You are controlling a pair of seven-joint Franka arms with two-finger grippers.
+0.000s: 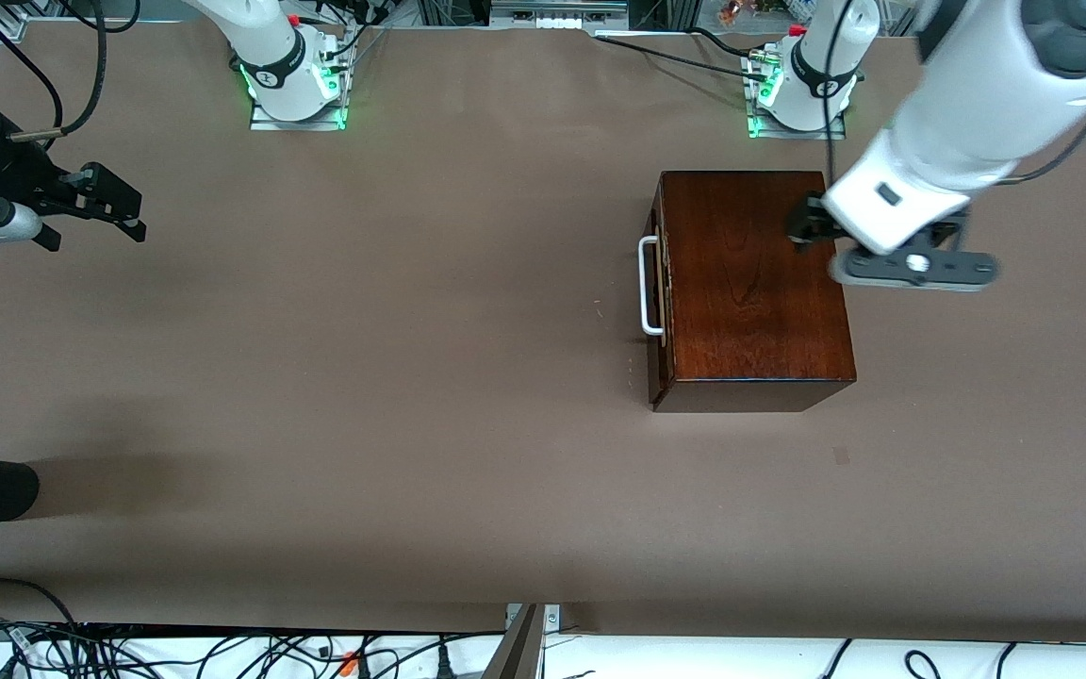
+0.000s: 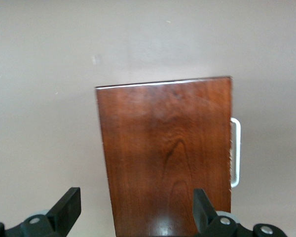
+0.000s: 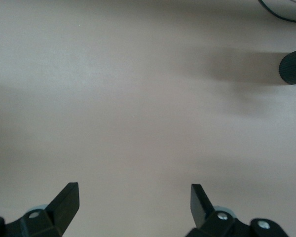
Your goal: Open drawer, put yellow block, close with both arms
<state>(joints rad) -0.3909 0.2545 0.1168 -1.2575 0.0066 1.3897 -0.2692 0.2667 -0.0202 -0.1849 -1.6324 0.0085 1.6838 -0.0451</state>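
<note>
We see drawer shut in mahogany box, white handle facing right arm's end of table. Left gripper hangs over box top, fingers spread wide, holding nothing. Right gripper waits over bare table, fingers wide apart, empty. Yellow block out of sight.

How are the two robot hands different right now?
The left gripper hangs over the wooden box, while the right gripper hangs over bare table at the right arm's end. The left gripper is near the drawer with its white handle; the right gripper has nothing under it. Both are black, two-fingered, open and empty.
</note>
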